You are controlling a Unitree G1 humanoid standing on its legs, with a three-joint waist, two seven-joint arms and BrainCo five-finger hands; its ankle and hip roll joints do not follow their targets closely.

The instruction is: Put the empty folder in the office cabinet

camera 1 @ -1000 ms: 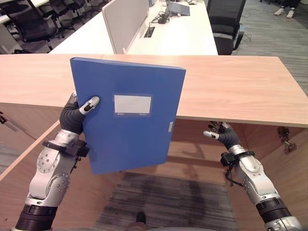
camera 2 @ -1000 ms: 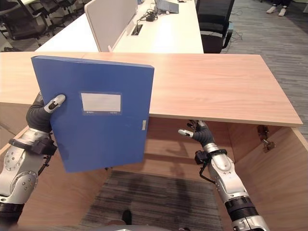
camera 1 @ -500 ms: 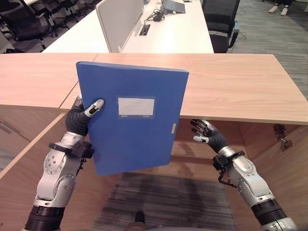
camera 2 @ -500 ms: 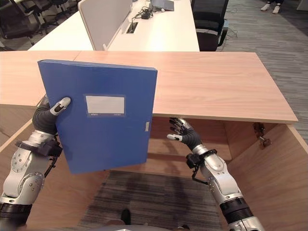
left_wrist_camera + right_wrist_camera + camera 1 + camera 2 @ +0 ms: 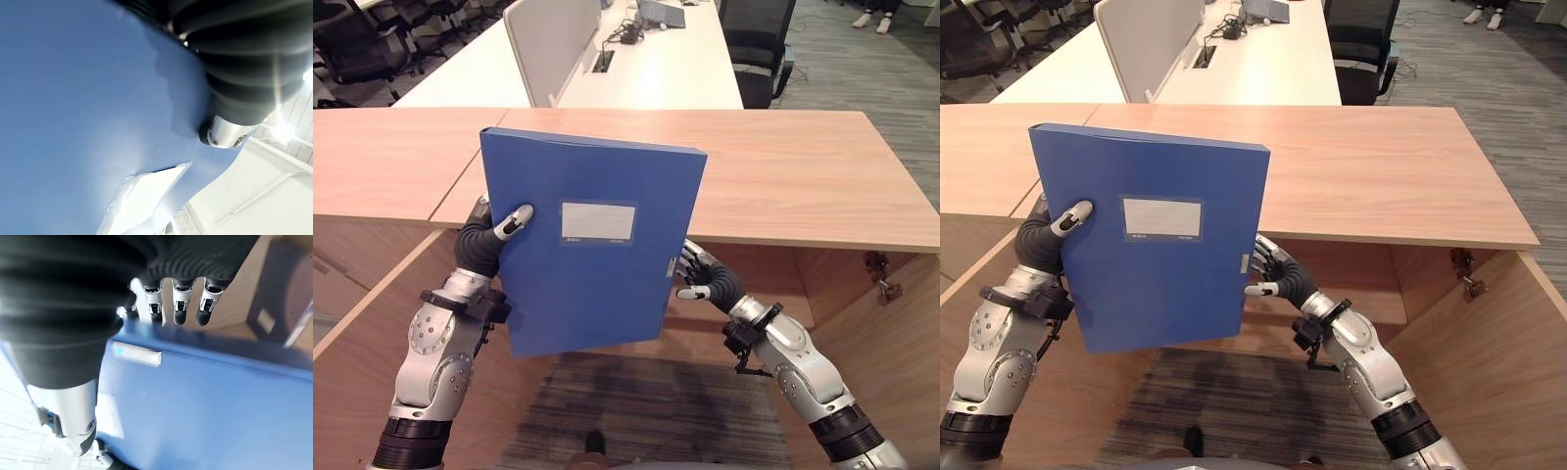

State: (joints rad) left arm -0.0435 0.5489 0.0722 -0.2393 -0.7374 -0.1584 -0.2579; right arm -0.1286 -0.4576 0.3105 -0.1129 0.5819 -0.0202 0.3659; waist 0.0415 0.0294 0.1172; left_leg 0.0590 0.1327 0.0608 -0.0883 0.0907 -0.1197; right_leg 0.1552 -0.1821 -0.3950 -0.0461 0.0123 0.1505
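Left eye view, folder: the blue box folder point(image 5: 592, 250) is held upright in the air in front of the wooden cabinet point(image 5: 783, 166), label face toward the camera, its lower part over the open compartment under the cabinet top. It reads as being steadied before it goes in.
Left eye view, left hand: the left hand point(image 5: 487, 240) clamps the folder's left edge, thumb on the front face, the other fingers hidden behind. This one grip seems to carry the weight.
Left eye view, right hand: the right hand point(image 5: 703, 277) sits at the folder's right edge beside the small metal clasp, fingers spread and loosely bent, not closed round anything.
Right eye view, folder: the same folder point(image 5: 1160, 245) stands just in front of the cabinet's front edge; the compartment behind it shows bare wooden walls and a hinge point(image 5: 1464, 272) on the right wall.
Right eye view, right hand: the right hand point(image 5: 1273, 277) reaches the right edge with relaxed fingers, likely to support that side.
Left wrist view: the thumb of the left hand point(image 5: 225, 134) presses flat on the blue cover point(image 5: 73, 107) near the white label point(image 5: 146, 188), a pinching hold.
Right wrist view: the fingers point(image 5: 180, 303) extend over the folder's point(image 5: 205, 406) edge, straight and unclenched, the thumb apart on the near side; contact cannot be told for sure.
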